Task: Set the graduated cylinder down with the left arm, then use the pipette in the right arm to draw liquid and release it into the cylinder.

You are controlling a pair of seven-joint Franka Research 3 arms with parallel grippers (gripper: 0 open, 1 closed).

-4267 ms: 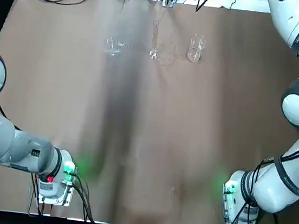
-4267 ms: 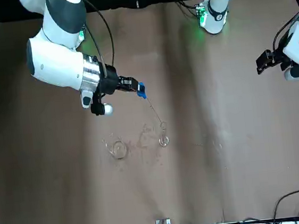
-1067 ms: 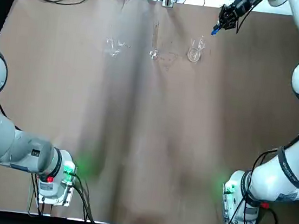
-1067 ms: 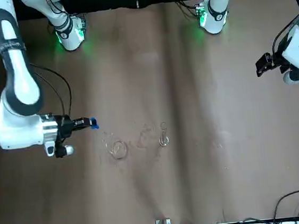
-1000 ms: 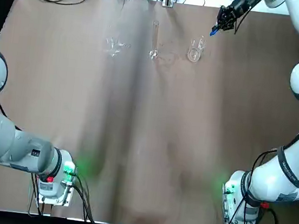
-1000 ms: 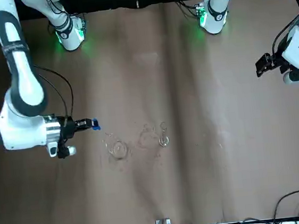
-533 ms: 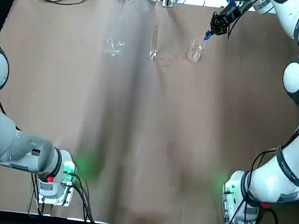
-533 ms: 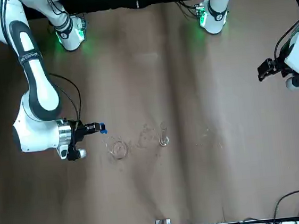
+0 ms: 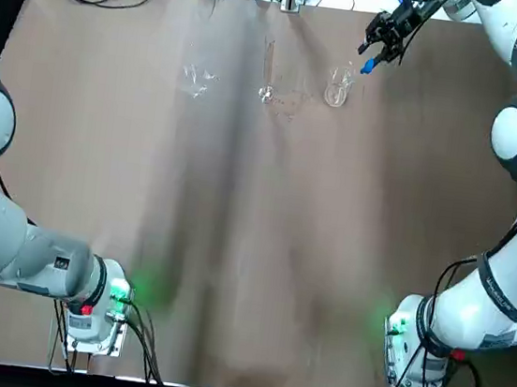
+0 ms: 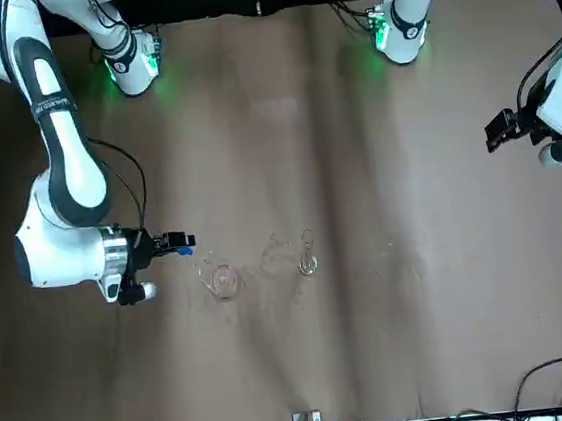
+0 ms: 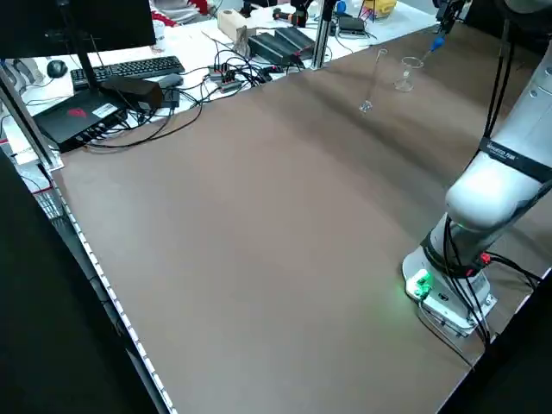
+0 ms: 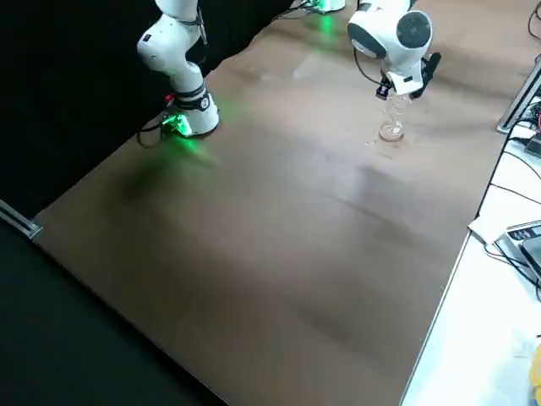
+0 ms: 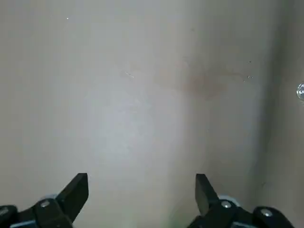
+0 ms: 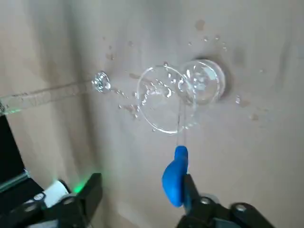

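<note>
Right gripper (image 14: 145, 183) being shifted nearer beaker (image 14: 204, 83), fingers being held apart, pipette's (image 14: 174, 178) rounded blue rubber bulb touching one, clear stem being shown over glass rim by right wrist view, slim cylinder (image 14: 52, 94) being seen upright nearby, left gripper (image 13: 142, 187) being kept open over table (image 9: 257, 278).

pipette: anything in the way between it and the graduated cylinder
The beaker's near wall may be: the pipette, by the right gripper above the table's far side, reaches over or into the beaker's mouth. Beyond, only droplets show before the graduated cylinder. The left gripper hovers well aside.
</note>
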